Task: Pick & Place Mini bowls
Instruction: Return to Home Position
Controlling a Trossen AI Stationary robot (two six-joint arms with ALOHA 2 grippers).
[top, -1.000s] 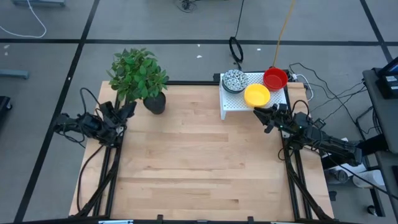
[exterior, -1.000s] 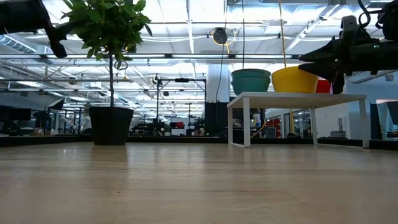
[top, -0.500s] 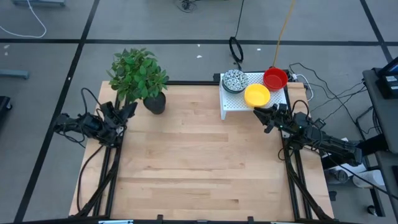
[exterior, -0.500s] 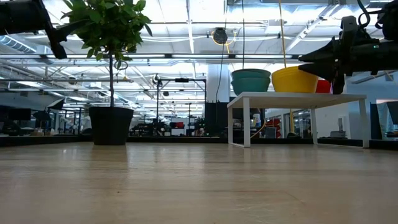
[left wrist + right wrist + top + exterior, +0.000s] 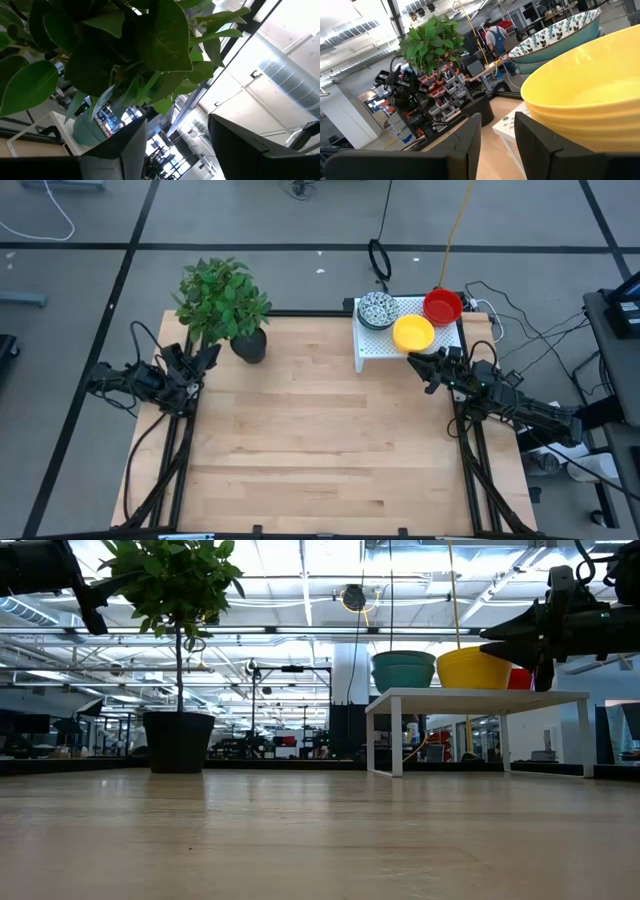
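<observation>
High view gave us the white perforated shelf [image 5: 375, 346] at the far side of the pale wooden surface [image 5: 320, 440], and we placed everything from it. Three stacks of mini bowls sat on the shelf: the glossy yellow bowls [image 5: 413, 333] toward its near edge, the white bowls with the blue-green pattern [image 5: 377, 309] at its far left, and the glossy red bowls [image 5: 443, 306] at its far right corner.

The right gripper [image 5: 426, 370] hung just off the shelf's near right corner, close beside the yellow stack, its fingers parted with nothing between them. The left gripper [image 5: 207, 358] waited well apart from the shelf, across the surface by the dark round pot of the leafy green plant [image 5: 249, 344], likewise spread and empty.

We judged the placing done and only the retreat left. The hazard lay there: a right arm swinging sideways rather than backing away from the shelf could clip the yellow rim and tip that stack over the near edge. The left gripper, among the leaves, could snag one as it moved.
</observation>
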